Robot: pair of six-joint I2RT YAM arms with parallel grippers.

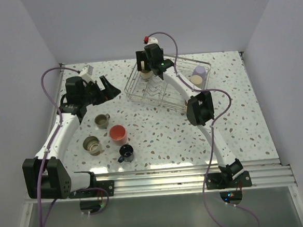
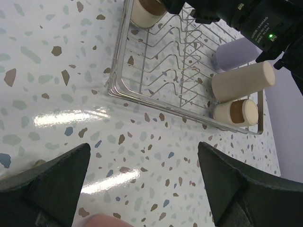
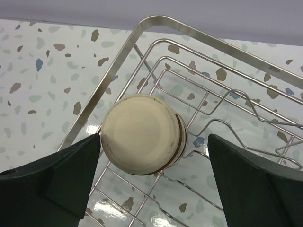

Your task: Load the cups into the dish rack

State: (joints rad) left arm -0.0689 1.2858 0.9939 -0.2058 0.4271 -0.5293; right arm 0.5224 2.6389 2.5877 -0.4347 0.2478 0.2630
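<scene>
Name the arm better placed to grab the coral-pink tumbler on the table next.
Left. The left tool, open, hovers near the coral-pink tumbler; the right tool, open, is over the silvery wire dish rack.

One dish rack (image 3: 158, 19). Eight cups (image 1: 117, 133): lavender (image 2: 236, 52), beige (image 2: 244, 81), coral (image 1: 117, 133), black (image 1: 126, 153), two grey (image 1: 102, 119) (image 1: 93, 144), two cream (image 3: 139, 134) (image 2: 235, 112).

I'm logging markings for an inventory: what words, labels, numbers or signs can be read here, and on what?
No text can be read.
White print on the right arm's black housing: too small and blurred to read.
Dish rack: no text shows.
</scene>
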